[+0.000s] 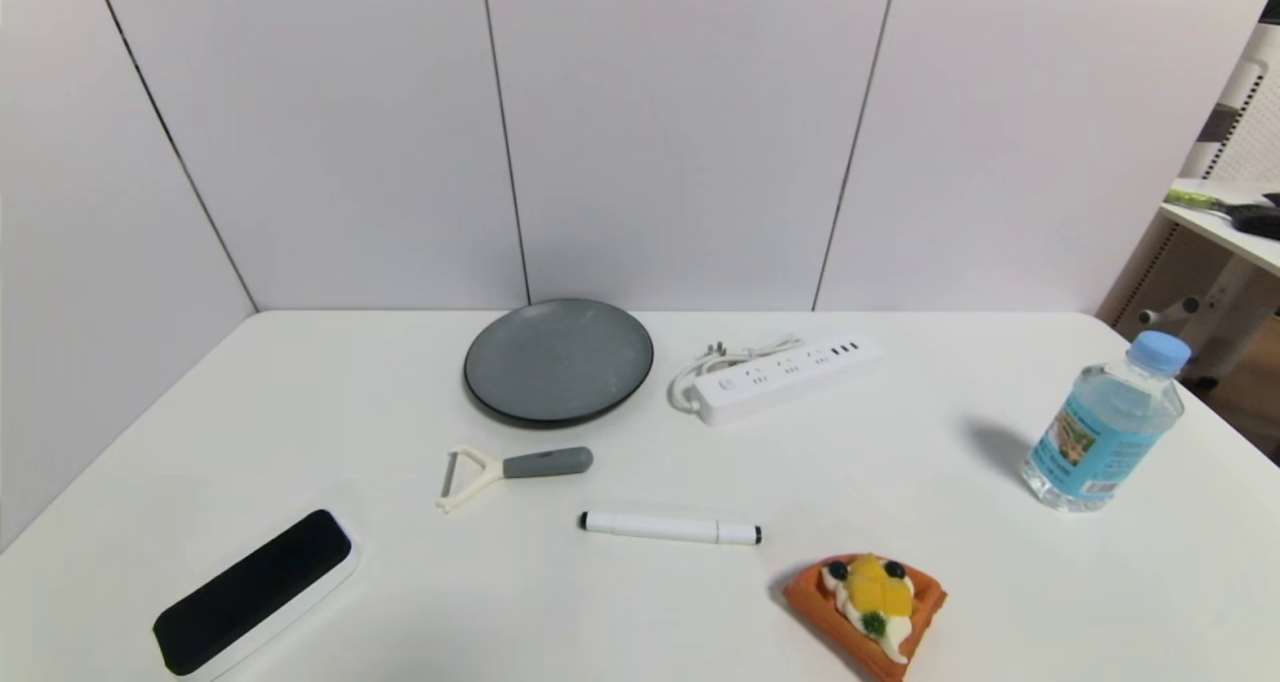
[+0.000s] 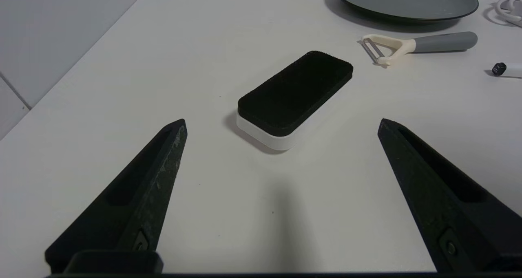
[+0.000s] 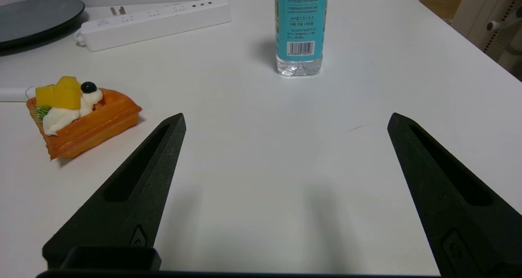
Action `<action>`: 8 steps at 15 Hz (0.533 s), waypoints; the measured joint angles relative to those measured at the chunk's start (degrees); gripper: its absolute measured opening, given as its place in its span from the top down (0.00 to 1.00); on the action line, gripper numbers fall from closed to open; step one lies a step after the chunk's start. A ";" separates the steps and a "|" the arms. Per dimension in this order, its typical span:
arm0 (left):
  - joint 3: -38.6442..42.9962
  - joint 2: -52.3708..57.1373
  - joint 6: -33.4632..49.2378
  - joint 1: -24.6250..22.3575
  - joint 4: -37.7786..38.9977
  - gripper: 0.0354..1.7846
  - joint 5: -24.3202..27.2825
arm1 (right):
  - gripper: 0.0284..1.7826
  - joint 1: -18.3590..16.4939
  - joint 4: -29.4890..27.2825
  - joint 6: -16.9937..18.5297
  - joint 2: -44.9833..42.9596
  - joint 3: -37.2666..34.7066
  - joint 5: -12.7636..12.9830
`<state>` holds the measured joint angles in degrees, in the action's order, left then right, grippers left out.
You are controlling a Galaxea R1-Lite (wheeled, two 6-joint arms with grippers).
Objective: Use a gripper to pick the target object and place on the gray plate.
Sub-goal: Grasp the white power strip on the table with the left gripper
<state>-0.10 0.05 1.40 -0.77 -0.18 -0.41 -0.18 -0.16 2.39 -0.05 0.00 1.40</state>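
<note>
My left gripper sits spread, low over the table near the eraser. Gray plate at the back; power strip just right of it, untouched. Right gripper spread too, nearer the strip, so I'd use it.

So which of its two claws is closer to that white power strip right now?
Probably the right. The right gripper hovers open near the waffle toy, with the power strip beyond. The left gripper hovers open by the eraser, far from the strip.
</note>
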 joint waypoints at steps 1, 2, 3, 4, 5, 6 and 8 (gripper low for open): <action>0.00 0.00 0.00 0.00 0.00 0.06 0.00 | 0.04 0.00 0.00 -0.05 0.00 0.00 0.00; 0.00 0.00 0.00 0.00 0.00 0.06 0.00 | 0.04 0.00 0.00 -0.05 0.00 0.00 0.00; 0.00 0.00 0.00 0.00 0.00 0.06 0.00 | 0.04 0.00 0.00 -0.05 -0.02 0.00 0.00; 0.00 0.00 0.00 0.00 0.00 0.06 0.00 | 0.04 0.00 -0.02 -0.02 0.00 0.00 0.00; 0.00 0.00 0.00 0.00 0.00 0.06 0.00 | 0.04 0.00 -0.02 -0.05 0.00 0.00 0.00; 0.00 0.00 0.02 0.00 0.02 0.06 0.00 | 0.04 0.00 0.00 -0.02 0.00 0.00 0.00; 0.00 0.00 0.00 0.00 0.00 0.06 0.01 | 0.04 0.00 0.00 -0.02 0.00 0.00 0.00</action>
<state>-0.10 0.05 1.40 -0.77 -0.18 -0.40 -0.18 -0.16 2.36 -0.05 0.00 1.40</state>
